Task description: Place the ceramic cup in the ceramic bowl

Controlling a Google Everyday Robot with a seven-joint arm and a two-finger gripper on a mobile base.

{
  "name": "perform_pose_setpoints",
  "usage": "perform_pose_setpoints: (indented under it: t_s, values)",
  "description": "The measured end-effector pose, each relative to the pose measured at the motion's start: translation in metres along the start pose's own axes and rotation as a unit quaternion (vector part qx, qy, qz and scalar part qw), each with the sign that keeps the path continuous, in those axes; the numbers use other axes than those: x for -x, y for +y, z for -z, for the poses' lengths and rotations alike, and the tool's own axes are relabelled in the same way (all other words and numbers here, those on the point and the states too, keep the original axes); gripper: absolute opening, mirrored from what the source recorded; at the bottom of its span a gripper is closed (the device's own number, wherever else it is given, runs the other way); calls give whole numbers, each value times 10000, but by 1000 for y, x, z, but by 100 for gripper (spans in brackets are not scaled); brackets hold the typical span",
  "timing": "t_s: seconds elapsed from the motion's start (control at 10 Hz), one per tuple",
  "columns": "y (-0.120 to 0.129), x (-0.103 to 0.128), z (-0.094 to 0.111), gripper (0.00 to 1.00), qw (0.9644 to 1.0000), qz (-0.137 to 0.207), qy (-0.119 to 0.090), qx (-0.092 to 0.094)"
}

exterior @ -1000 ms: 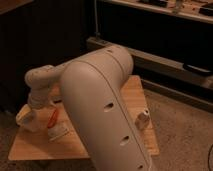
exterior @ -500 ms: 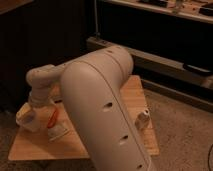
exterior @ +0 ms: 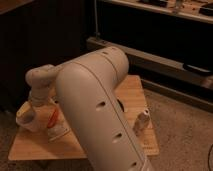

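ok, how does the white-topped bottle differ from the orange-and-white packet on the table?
The bottle stands upright, right of the arm; the packet lies flat on the left, by the claw. The bottle is brownish with a white top; the packet has an orange patch. Both sit on the wooden table.

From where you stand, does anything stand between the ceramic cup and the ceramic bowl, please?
Cannot tell. The hand is well above the left end of the table, by what looks like the ceramic cup; the arm hides the middle, and no bowl shows.
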Motion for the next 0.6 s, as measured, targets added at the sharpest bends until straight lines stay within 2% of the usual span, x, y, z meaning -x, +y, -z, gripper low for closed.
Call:
perform_pose_setpoints:
  t_s: [0.6]
  values:
    - [-8,11,-14,100,9999,-99,70,-95]
